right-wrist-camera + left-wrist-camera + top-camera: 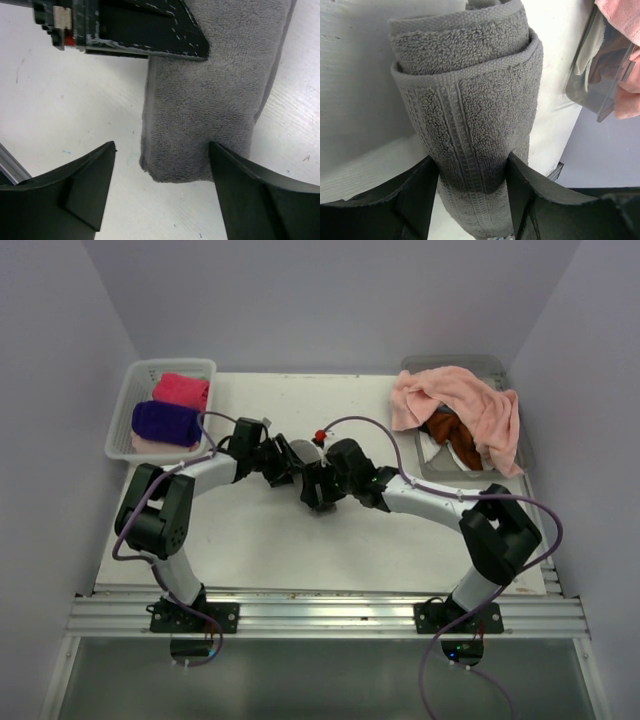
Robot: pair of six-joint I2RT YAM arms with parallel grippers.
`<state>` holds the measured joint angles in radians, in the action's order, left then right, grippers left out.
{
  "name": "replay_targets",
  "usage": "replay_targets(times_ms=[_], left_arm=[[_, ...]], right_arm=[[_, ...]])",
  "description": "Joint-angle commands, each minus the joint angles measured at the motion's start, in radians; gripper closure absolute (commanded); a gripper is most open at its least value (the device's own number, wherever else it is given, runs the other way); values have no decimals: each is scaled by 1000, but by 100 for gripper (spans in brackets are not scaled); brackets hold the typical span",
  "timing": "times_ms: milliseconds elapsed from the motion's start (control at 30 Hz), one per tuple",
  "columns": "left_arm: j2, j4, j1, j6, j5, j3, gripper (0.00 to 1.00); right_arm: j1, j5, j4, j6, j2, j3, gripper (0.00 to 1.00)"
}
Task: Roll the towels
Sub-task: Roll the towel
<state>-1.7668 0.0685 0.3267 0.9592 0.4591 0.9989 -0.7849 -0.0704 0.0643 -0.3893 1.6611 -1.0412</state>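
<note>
On the white bench, the rolled grey towel is clamped by the left end effector, presumably so unrolling is prevented, while the right end effector is held apart astride its end.

Seen from above, the two wrists sit close together and cover nearly all of the grey towel. They also cover the fingers of the left pincer and the right pincer.

In the left wrist view the roll runs out of frame ahead of the left pincer, and again at the bottom between its fingers. Far to that pincer's right, a clear bin and a pink towel are cut off by the edge.

Ahead of the right pincer, the left pincer's finger hides the towel's far part. Whether the right finger touches the cloth is unclear.

A rust towel lies mostly buried under the pink one.
</note>
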Motion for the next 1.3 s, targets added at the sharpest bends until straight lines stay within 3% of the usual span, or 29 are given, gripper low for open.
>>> replay_targets(times_ms=[0, 100, 267, 367, 700, 833, 867, 933, 1000, 1100, 1200, 1267], left_arm=[[-10, 2, 18, 0, -13, 26, 43], [0, 45, 21, 3, -45, 35, 44], [18, 103, 25, 15, -82, 43, 45], [27, 131, 26, 19, -94, 52, 46], [52, 168, 31, 27, -122, 67, 47], [52, 168, 31, 27, -117, 72, 46], [50, 165, 31, 30, -112, 72, 46], [50, 165, 31, 29, -111, 73, 46], [50, 168, 31, 30, -111, 73, 46], [53, 172, 31, 26, -112, 72, 44], [58, 180, 31, 19, -119, 72, 31], [61, 186, 28, 12, -122, 72, 16]], right_arm=[[-5, 40, 55, 3, -37, -49, 18], [-48, 193, 129, 49, -57, -89, 4], [-173, 513, 279, 184, 30, -236, 2], [-232, 627, 304, 268, 104, -295, 1], [-286, 690, 339, 382, 295, -382, 2], [-286, 721, 307, 382, 321, -372, 12], [-286, 725, 302, 382, 327, -369, 22], [-284, 731, 281, 382, 335, -359, 32], [-284, 742, 255, 383, 335, -344, 52], [-281, 744, 224, 382, 319, -318, 69], [-269, 697, 183, 368, 264, -275, 81], [-252, 652, 157, 353, 226, -247, 85]])
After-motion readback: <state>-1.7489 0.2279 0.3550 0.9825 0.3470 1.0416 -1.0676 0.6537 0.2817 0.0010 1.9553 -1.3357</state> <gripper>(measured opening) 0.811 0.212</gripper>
